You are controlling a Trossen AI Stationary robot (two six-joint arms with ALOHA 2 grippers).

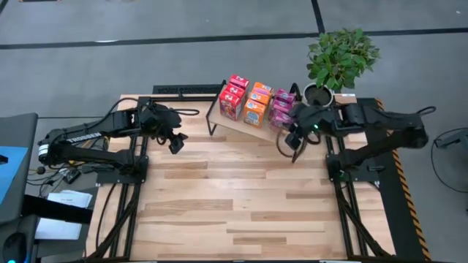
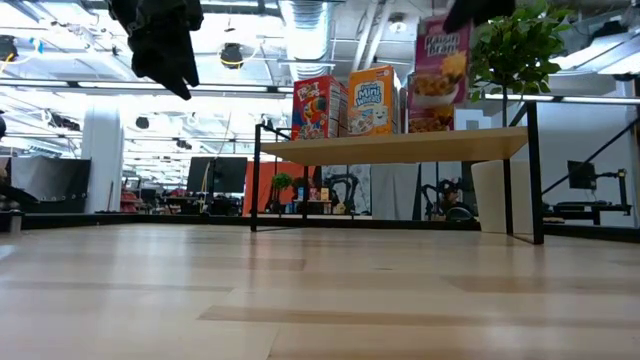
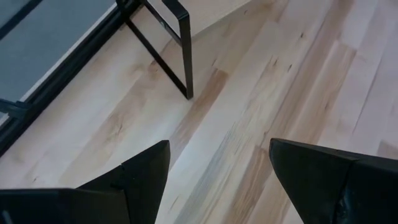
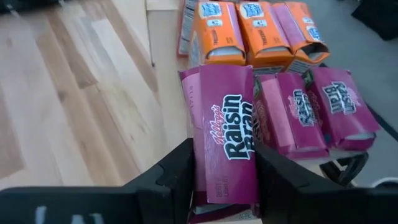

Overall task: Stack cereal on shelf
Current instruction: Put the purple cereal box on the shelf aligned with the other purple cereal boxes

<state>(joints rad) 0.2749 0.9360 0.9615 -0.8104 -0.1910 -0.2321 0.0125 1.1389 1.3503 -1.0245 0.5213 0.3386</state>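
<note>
- Between the fingers of the right gripper [image 4: 224, 186] sits a magenta Raisin Bran box [image 4: 225, 140], each finger pressed against one of its long sides; the gripper has hold of it at the shelf's front edge.
- Just beyond that held box, farther from the right gripper, two more magenta Raisin Bran boxes [image 4: 314, 109] stand side by side on the shelf [image 2: 400, 148].
- Past those, away from the right gripper, come the orange Mini-Wheats boxes [image 4: 245, 28], and farthest off along the board the red boxes [image 1: 234, 95].
- From above, the right gripper [image 1: 295, 139] hangs at the shelf's near end, with a potted plant [image 1: 340, 58] just behind its arm.
- Off the shelf's other end, the left gripper [image 3: 217, 180] hangs above the bare wooden tabletop [image 3: 280, 93], fingers spread wide with nothing between them.
- Ahead of the left gripper stands one black shelf leg [image 3: 180, 56], apart from its fingers.
- From above, the left gripper [image 1: 175, 142] is well apart from the cereal.
</note>
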